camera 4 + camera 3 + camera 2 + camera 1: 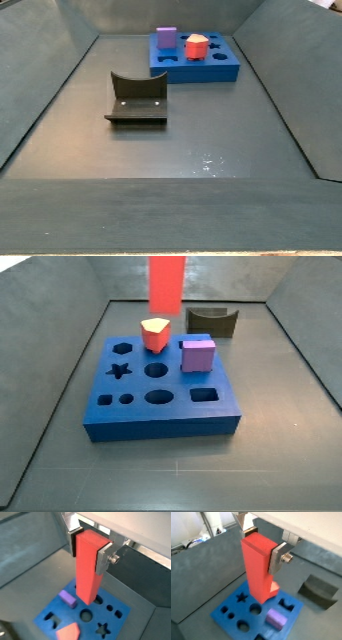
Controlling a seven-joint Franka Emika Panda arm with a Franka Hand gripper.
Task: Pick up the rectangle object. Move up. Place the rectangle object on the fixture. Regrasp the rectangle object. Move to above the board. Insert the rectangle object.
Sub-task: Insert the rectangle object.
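The blue board (158, 388), already carrying a purple cube (198, 354) and a short red-orange prism (155, 334), lies below the rectangle object (258, 567), which hangs upright and clear of it, so I judge the move above the board to be in hand; next comes lining the block over its matching hole and lowering it straight.

Both wrist views show the gripper (89, 547) pinching the block's upper end between its silver fingers (278, 556), whereas a side view shows only the block's lower part and the empty fixture (136, 98) standing well apart from the board.
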